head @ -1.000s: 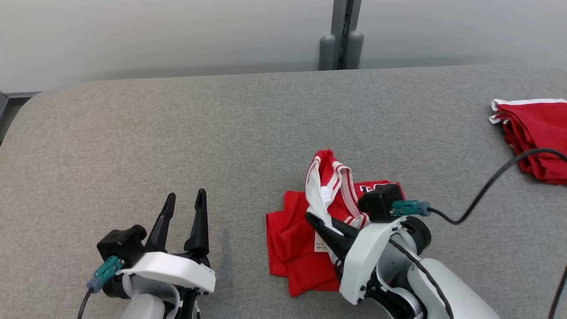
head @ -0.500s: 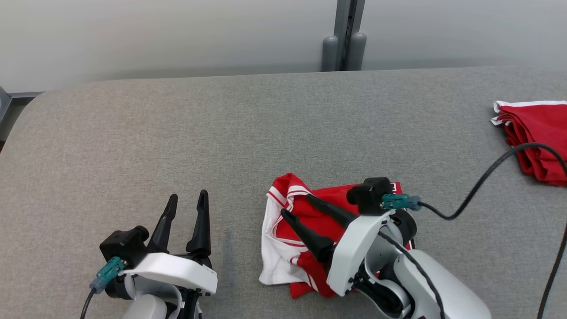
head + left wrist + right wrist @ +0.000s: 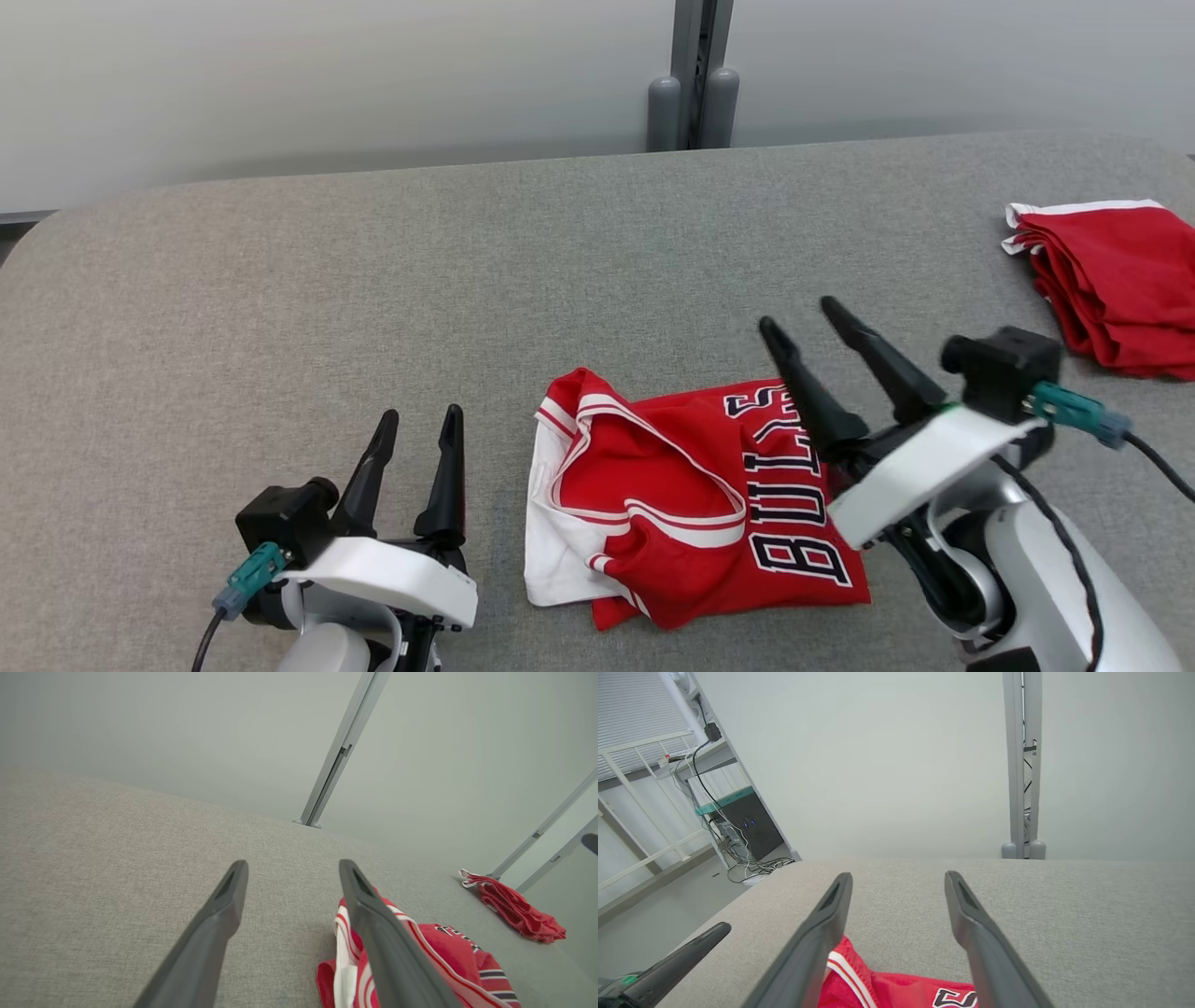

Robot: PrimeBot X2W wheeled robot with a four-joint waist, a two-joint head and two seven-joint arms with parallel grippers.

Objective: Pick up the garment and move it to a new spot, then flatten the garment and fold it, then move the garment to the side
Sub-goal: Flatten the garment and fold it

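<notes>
Flattening looks like the step in hand, judging by how the jersey (image 3: 691, 504) lies. It's a rumpled heap on the table (image 3: 373, 280), near the front edge and roughly centre, between the two grippers. The lettering (image 3: 794, 495) runs sideways on its right half, and a white-trimmed opening (image 3: 597, 467) is bunched up on the left. The right gripper (image 3: 799, 315) hovers over the jersey's right edge, fingers spread wide with nothing in them. The left gripper (image 3: 421, 413) sits just beside the left edge, also spread and empty. To do this well I'd take one edge per gripper on opposite sides, pinch low at the cloth, lift only a little and pull apart so the wrinkles tension out before laying it down. The left side is the messy bit with layers flopped over each other, so I'd guess a pinch there could easily catch two layers. I'd also keep well apart from the folded red pile (image 3: 1111, 280) at far right so nothing drags it.
</notes>
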